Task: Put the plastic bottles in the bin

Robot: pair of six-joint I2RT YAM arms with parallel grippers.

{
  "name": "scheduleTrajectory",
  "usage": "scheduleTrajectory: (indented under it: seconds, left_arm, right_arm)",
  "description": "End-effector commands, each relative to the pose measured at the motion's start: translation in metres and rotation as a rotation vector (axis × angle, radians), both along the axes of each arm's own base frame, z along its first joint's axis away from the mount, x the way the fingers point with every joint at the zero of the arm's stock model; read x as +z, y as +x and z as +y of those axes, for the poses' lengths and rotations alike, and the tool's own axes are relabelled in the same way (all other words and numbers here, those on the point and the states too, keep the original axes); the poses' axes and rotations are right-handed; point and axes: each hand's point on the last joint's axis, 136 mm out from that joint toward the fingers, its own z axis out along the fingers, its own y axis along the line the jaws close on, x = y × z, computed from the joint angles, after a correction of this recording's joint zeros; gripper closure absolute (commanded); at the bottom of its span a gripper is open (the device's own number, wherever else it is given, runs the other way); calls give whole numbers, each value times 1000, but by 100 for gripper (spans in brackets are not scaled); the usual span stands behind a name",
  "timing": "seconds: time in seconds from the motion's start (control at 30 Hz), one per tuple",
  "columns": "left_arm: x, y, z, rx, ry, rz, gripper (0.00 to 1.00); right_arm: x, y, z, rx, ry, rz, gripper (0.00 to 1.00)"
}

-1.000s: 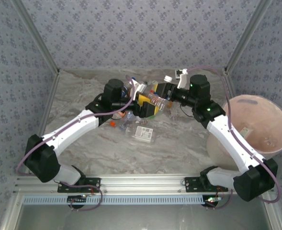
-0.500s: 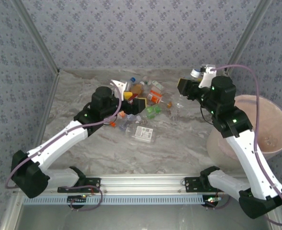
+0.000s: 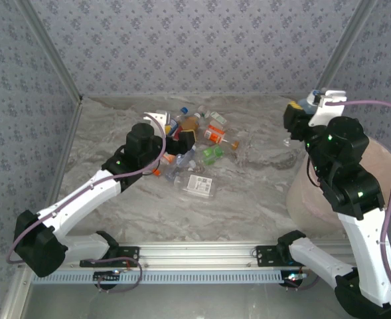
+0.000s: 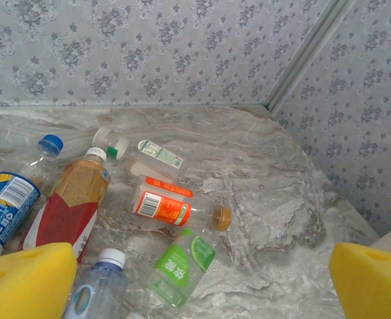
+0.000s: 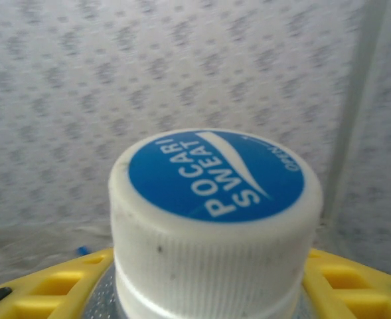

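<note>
Beside the bin [image 3: 300,199], at the right edge of the tabletop [image 3: 248,199], the right gripper [image 3: 299,119] has been swung over from the pile [image 3: 198,143] since a second ago, jaws clenched on one white-capped bottle [image 5: 212,219]. The left gripper [image 3: 184,141] is held at the pile with jaws spread wide; six bottles [image 4: 175,209] are counted in its wrist view. Bare tabletop is left nearer and leftward.

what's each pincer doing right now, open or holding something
left pincer: open, holding nothing.
right pincer: shut on a bottle with a white and blue cap.
</note>
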Motion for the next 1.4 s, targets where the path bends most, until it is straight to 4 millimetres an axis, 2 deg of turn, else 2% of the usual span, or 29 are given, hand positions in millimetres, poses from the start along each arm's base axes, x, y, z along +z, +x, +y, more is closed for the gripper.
scheduleTrajectory:
  seconds: [0.0,0.17,0.27,0.37,0.47,0.7,0.83,0.97,1.03,1.2,1.27,1.3,1.37]
  left_arm:
    - [9,9,-1,28,-22,-16,2]
    - [8,14,-7,17,-11,-5,2]
    - [6,17,-9,20,-10,-3,2]
    - [4,18,-12,14,-11,6,2]
    - [3,20,-14,8,-7,12,2]
    - [1,20,-19,-7,-1,36,2]
    - [-2,19,-20,-17,19,56,2]
    - [-6,20,-21,-17,17,74,2]
    - [-9,22,-25,-23,8,88,2]
    - [-11,23,-35,-56,-15,122,2]
    - [-12,22,-37,-60,-23,132,2]
    - [-14,23,-38,-59,-24,139,2]
    - [-15,23,-38,-56,-27,145,2]
  right_arm:
    - [8,-22,-62,-335,-175,3,55]
    - [19,-44,-99,-569,-288,14,55]
    - [15,-57,-114,-664,-328,46,55]
    - [-1,-73,-129,-719,-322,120,57]
    - [-25,-81,-137,-739,-294,199,57]
    - [-107,-91,-160,-811,-211,446,52]
    - [-140,-97,-161,-809,-113,533,47]
    - [-176,-103,-158,-813,-41,661,46]
    - [-186,-107,-163,-846,-58,710,45]
    - [-198,-112,-170,-881,-67,772,43]
    - [-200,-114,-174,-902,-66,787,39]
    - [-211,-116,-176,-912,-72,824,34]
    - [-213,-117,-178,-922,-69,829,27]
